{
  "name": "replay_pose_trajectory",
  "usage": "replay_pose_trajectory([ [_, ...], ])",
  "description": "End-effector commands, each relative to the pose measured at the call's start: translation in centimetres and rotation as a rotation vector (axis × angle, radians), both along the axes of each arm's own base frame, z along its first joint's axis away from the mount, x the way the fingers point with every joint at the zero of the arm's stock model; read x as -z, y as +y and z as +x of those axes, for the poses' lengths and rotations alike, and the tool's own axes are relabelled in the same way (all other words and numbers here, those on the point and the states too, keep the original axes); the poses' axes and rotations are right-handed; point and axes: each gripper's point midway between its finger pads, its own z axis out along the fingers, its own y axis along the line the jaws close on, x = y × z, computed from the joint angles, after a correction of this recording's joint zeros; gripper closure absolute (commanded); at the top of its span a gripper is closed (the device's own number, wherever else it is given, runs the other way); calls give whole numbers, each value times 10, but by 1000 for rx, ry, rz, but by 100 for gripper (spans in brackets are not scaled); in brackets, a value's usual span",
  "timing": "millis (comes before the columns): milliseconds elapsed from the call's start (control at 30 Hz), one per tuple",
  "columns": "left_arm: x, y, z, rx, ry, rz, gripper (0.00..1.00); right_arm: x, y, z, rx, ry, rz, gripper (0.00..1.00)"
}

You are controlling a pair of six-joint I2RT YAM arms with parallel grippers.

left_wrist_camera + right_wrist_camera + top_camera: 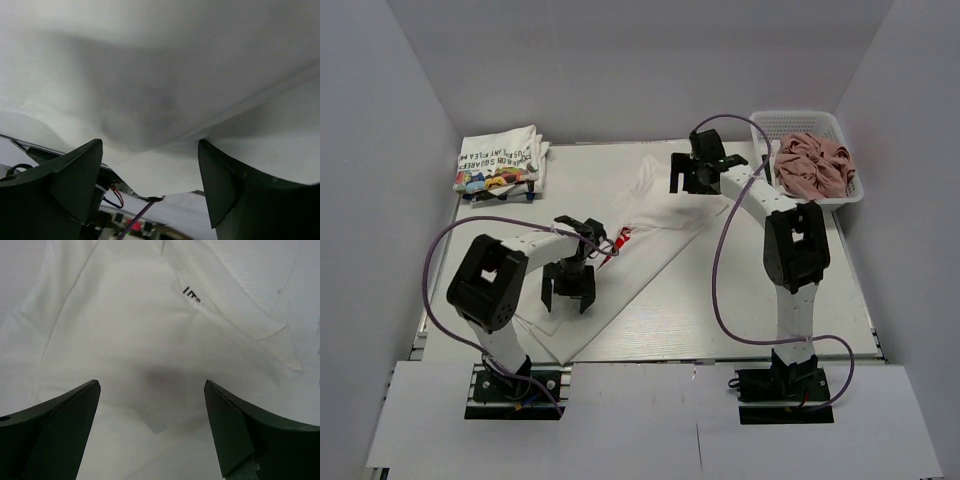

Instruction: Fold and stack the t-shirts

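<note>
A white t-shirt (640,250) lies rumpled and partly folded over itself across the middle of the table, with a bit of red print (620,240) near its centre. My left gripper (567,297) is open and hovers over the shirt's near-left part; the left wrist view shows white cloth (165,75) and its near edge between the wide jaws. My right gripper (692,180) is open over the shirt's far end; the right wrist view shows the cloth (130,330) with a small black label print (192,294). A folded stack of white printed t-shirts (500,162) sits far left. A dusty pink t-shirt (812,165) lies crumpled in the basket.
A white mesh basket (852,195) stands at the far right corner. White walls enclose the table on the left, right and back. Purple cables loop from both arms over the table's sides.
</note>
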Motion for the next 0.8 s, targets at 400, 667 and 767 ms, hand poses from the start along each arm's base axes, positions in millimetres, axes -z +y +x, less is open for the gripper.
replay_pose_trajectory([
  [400,40,-116,-19,356,135,-361,18,91,2,-9,-21,282,-68,9],
  [667,27,-206,36,329,-52,-466,18,125,9,64,43,206,6,9],
  [767,36,-231,55,278,-84,-480,18,109,10,106,83,79,85,9],
])
